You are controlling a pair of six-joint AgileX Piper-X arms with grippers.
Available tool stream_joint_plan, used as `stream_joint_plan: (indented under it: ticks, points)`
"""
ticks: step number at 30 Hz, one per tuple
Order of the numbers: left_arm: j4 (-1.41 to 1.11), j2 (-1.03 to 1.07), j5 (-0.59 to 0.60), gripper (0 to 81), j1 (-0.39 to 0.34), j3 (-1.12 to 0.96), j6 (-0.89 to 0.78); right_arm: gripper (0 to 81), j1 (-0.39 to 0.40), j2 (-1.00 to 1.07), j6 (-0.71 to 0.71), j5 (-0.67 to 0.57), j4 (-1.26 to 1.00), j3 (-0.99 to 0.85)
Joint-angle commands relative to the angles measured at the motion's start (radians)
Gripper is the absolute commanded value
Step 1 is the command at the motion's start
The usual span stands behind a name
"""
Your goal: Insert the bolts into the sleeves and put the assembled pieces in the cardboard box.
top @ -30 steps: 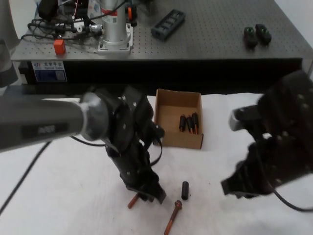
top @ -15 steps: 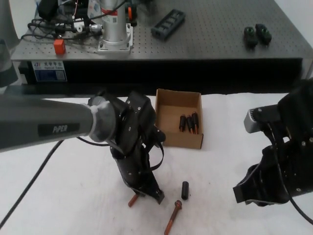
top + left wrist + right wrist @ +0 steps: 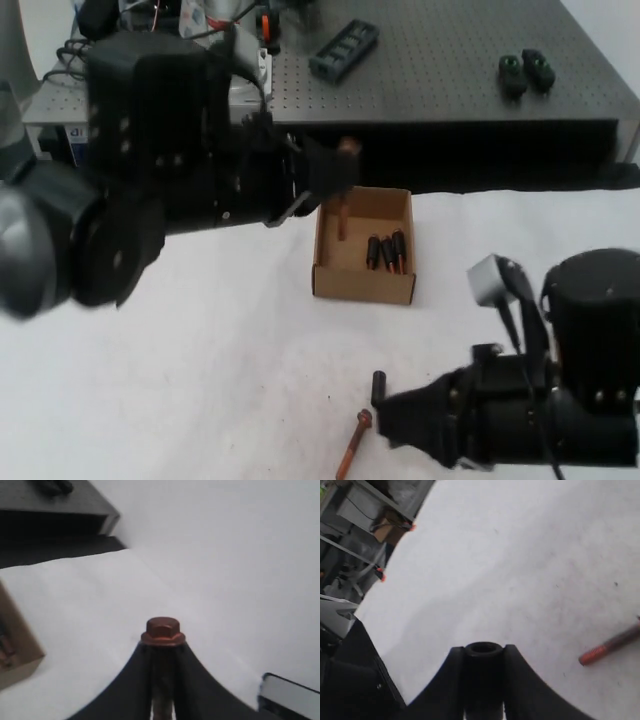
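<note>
Left fingers [image 3: 131,690] clenched on bolt [image 3: 162,631], raised near box [image 3: 365,285] at middle of table [image 3: 150,380]. Right fingers [image 3: 517,685] clamped on sleeve [image 3: 483,652], low by table's near edge, bore exposed. Spare bolt [image 3: 610,647] lies alongside. Insertion likely wants axes matched first, then a slow push, both grips firm.

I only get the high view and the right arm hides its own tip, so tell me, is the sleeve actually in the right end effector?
Observer: Yes. In the right wrist view the sleeve sits clamped between the fingers of the right end effector, with its open bore facing the camera.
Operator: Okay, and how is the other arm gripping its bolt?
Observer: In the left wrist view the left end effector pinches the bolt by its shank, with the hex head standing just past the fingertips.
</note>
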Motion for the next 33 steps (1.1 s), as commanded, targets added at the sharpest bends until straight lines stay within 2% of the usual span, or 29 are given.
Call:
stream_joint_plan:
  ticks: [1, 7, 13, 19, 23, 33]
  points:
    - [-0.188, -0.02, 0.185, 0.0, -0.001, 0.052, -0.214, 4.8, 0.018, 0.029, 0.069, 0.022, -0.231, 0.0]
    - [-0.193, -0.02, 0.194, 0.0, -0.001, 0.052, -0.214, 4.8, 0.008, 0.089, 0.095, 0.033, -0.438, -0.009]
    - [-0.193, -0.02, 0.236, 0.0, -0.001, 0.052, -0.212, 4.8, -0.021, 0.12, 0.095, 0.094, -0.45, -0.055]
    - [-0.193, -0.02, 0.236, 0.0, -0.001, 0.052, -0.205, 4.8, -0.064, 0.12, 0.113, 0.091, -0.528, -0.058]
    - [-0.193, -0.02, 0.236, 0.0, -0.001, 0.052, -0.197, 4.8, -0.072, 0.125, 0.133, 0.008, -0.512, -0.058]
    - [-0.216, -0.02, 0.236, 0.0, -0.001, 0.052, -0.197, 4.8, -0.055, 0.145, 0.12, -0.074, -0.46, -0.068]
